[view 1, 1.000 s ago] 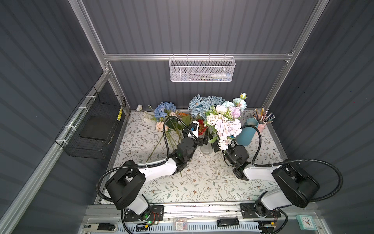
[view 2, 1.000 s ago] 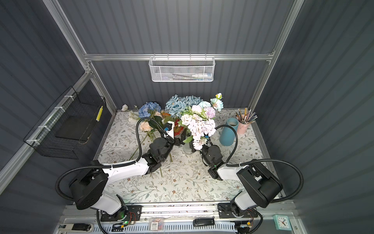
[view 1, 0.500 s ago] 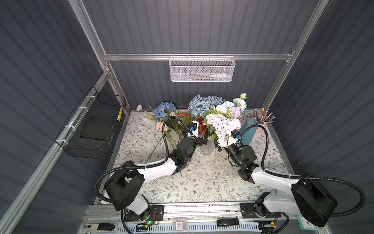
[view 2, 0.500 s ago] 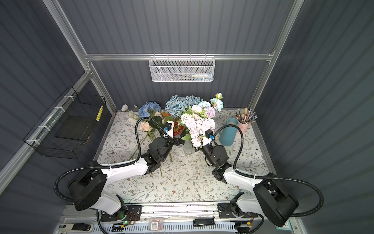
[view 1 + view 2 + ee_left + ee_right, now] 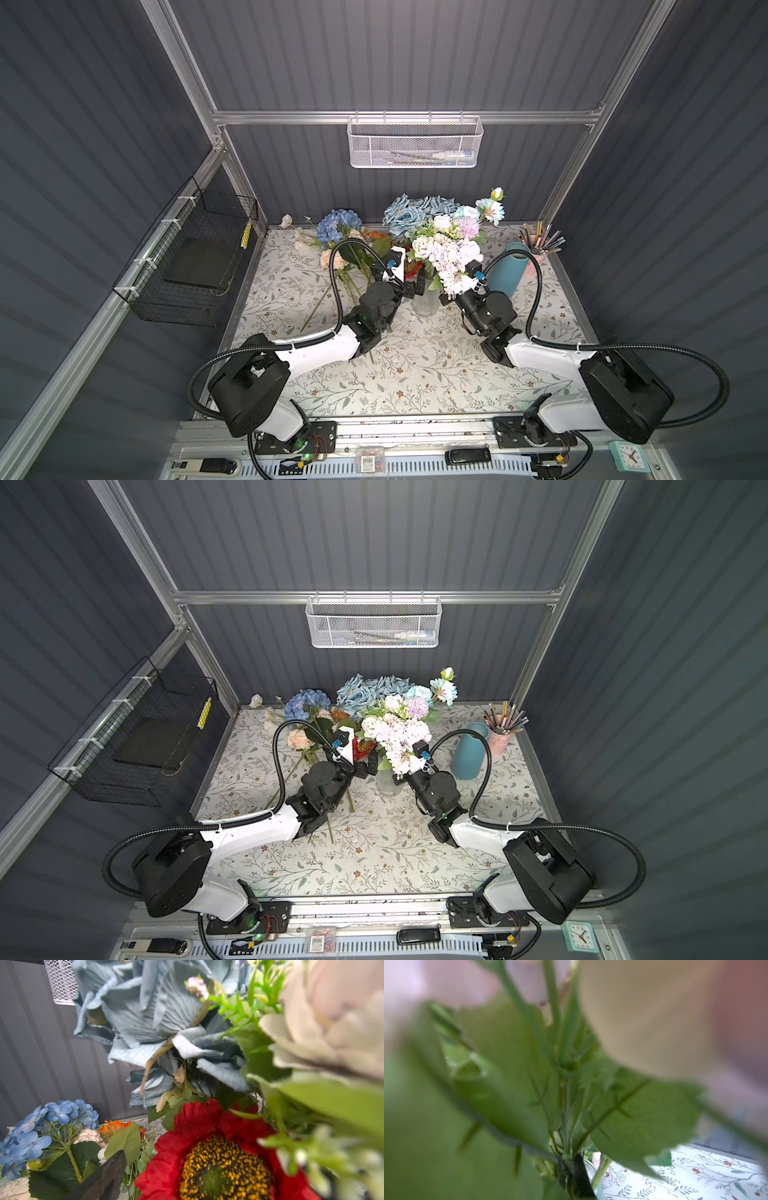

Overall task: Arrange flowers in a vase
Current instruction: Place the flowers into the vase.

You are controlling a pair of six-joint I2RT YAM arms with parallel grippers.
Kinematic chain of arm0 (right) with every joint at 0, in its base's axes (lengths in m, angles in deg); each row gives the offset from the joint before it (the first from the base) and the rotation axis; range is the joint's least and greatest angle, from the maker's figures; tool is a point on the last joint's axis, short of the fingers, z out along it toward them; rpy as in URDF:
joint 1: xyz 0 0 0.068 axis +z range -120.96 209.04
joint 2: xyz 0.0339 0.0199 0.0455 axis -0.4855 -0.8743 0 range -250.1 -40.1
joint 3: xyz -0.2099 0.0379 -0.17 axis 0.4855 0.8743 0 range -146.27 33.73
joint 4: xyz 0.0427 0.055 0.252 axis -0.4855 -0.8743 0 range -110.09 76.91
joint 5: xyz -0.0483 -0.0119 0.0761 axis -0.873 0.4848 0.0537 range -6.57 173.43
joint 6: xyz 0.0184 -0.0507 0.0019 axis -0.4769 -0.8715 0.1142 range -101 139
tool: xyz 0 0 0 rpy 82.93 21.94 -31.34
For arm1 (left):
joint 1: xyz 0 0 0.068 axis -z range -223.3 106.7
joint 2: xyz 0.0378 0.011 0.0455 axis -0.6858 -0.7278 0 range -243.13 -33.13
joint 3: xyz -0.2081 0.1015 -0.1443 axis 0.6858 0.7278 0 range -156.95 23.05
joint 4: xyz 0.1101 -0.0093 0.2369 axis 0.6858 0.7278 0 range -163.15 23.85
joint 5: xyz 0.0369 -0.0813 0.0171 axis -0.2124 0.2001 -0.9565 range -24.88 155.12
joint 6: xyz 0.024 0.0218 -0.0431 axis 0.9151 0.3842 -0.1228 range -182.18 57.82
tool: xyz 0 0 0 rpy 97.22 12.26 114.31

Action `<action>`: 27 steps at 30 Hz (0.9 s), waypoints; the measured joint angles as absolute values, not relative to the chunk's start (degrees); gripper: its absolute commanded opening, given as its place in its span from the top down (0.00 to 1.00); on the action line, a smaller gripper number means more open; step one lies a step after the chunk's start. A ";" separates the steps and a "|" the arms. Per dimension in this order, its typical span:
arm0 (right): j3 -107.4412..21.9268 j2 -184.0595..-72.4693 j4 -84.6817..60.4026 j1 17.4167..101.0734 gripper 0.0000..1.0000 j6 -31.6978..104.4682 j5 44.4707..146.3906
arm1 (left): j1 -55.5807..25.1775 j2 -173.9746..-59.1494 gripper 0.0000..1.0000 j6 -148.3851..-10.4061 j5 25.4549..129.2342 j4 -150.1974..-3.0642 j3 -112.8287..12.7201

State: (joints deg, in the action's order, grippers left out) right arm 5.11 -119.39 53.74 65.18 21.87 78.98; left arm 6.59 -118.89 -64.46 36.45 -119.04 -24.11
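Right pincer (image 5: 570, 1164) clamped tight on lilac-pink bunch (image 5: 451, 257) stems at glass vase (image 5: 424, 305) | left pincer (image 5: 415, 287) spread wide, holding nothing, before red sunflower (image 5: 207, 1157)

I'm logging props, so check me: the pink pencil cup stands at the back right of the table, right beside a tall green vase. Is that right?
Not quite. The tall vase beside the pencil cup is blue, not green; both top views show it. The rest holds: the cup is pink and stands at the back right of the table.
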 measured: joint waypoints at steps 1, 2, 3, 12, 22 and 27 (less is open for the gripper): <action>5.20 -119.45 53.80 65.18 1.00 22.36 78.98 | 6.59 -118.89 0.00 -64.44 36.36 -119.04 -24.11; 5.37 -119.54 53.87 65.18 1.00 22.79 79.01 | 6.57 -118.89 0.00 -64.44 36.32 -119.04 -24.08; 5.68 -119.74 54.17 65.18 1.00 23.32 78.98 | 6.57 -118.89 0.00 -64.46 36.32 -119.04 -24.08; 8.96 -123.56 56.58 65.69 0.99 27.38 78.22 | 6.59 -118.87 0.00 -64.53 36.17 -118.95 -23.89; 10.62 -124.26 60.34 66.19 0.85 29.48 77.52 | 6.59 -118.82 0.00 -65.42 36.21 -117.75 -23.04; 13.75 -121.09 58.17 66.58 0.55 30.46 77.50 | 6.59 -118.30 0.00 -65.49 36.25 -117.31 -22.95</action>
